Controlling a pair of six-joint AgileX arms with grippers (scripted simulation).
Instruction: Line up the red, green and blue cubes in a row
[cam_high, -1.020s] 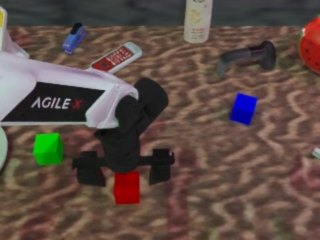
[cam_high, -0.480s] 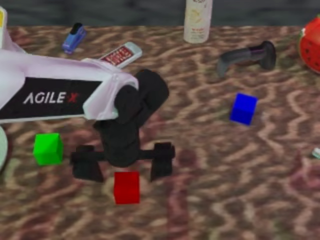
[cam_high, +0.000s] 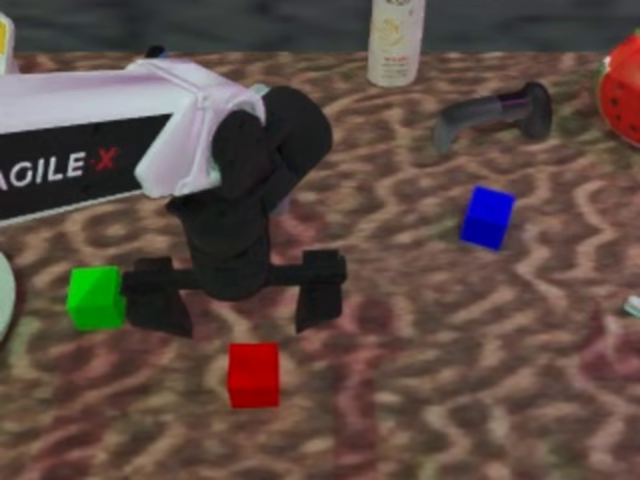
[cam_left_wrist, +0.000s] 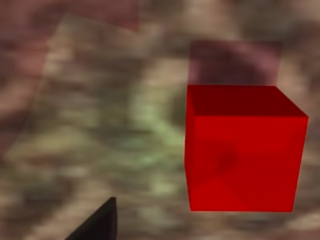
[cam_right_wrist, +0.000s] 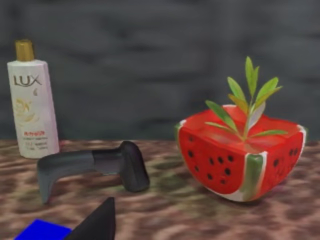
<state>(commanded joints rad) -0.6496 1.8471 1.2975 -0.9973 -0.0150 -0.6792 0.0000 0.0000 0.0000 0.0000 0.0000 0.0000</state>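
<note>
Left gripper (cam_high: 238, 292) spread wide, empty, above table; red cube (cam_high: 253, 375) just below-front, green cube (cam_high: 96, 297) beside left finger

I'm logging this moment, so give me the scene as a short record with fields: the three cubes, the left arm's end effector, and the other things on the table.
red cube: near table edge, free, nothing gripping it
green cube: top view's left side, beside one finger of the left end effector
blue cube: right of centre, alone
row: not formed
left end effector: open, above table between green and red cubes
right arm: out of the top view
other items: bottle, scanner, watermelon planter
</note>
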